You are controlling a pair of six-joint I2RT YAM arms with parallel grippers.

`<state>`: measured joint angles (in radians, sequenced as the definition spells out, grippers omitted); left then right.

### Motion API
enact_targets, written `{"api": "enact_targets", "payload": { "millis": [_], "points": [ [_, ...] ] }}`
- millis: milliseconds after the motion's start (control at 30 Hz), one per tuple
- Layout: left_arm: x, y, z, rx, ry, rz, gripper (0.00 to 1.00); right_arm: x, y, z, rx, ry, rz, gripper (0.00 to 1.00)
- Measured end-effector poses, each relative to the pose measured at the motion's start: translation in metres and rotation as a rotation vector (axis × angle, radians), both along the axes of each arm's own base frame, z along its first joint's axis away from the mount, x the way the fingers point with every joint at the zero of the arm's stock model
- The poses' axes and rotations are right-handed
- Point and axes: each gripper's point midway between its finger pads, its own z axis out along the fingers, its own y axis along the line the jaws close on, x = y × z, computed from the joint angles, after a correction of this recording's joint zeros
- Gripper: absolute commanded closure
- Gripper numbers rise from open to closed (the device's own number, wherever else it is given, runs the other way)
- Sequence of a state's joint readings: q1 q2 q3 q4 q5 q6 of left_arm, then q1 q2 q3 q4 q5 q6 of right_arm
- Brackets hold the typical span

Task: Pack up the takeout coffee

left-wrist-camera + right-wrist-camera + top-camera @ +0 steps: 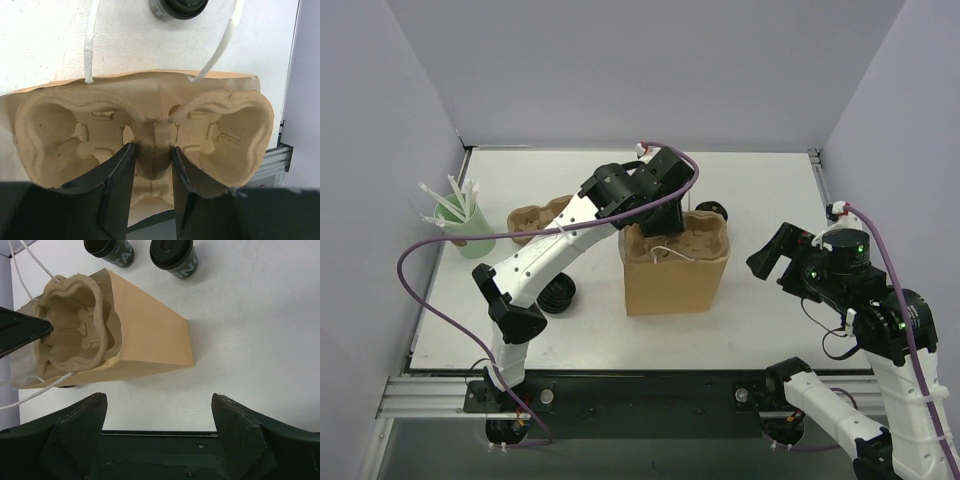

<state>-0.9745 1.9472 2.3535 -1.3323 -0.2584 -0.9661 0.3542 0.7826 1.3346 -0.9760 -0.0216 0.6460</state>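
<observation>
The left gripper (152,148) pinches the raised centre ridge of the tray (55,125), one finger pressed against each side of it. The tray sits in the open mouth of the bag (150,335), directly under this gripper, its two cup wells spreading to either side of the fingers. Both wells are bare. The bag's white handles (89,45) loop up from its rim.

The coffee (172,257) stands upright on the table, lid on, outside the bag. It is ahead of the left gripper, past the bag's far edge, apart from the fingers and lower than they are. A second coffee (107,251) stands just beside it, also upright and lidded. The two cups do not touch each other or the bag.

The right gripper (159,396) hangs with its fingers spread wide, gripping nothing. The bag stands ahead of it and slightly to its left, apart from both fingers. The two coffees lie farther ahead still, beyond the bag, well clear of it.

Back along the left arm, behind its gripper, a spare tray (535,222) and a straw cup (465,235) stand on the table. A black stack (558,293) sits near that arm's elbow.
</observation>
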Motion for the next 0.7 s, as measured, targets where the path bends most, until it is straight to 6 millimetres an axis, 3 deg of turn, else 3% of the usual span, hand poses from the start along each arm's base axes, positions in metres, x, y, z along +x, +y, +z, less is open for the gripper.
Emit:
{"api": "enact_targets", "payload": {
  "millis": [300, 700],
  "points": [
    [0.005, 0.001, -0.004, 0.021, -0.011, 0.015, 0.64, 0.013, 0.006, 0.011, -0.007, -0.014, 0.024, 0.12],
    [0.016, 0.006, -0.011, 0.066, -0.040, 0.046, 0.65, 0.014, 0.010, 0.008, 0.000, -0.008, 0.040, 0.12]
  ]
}}
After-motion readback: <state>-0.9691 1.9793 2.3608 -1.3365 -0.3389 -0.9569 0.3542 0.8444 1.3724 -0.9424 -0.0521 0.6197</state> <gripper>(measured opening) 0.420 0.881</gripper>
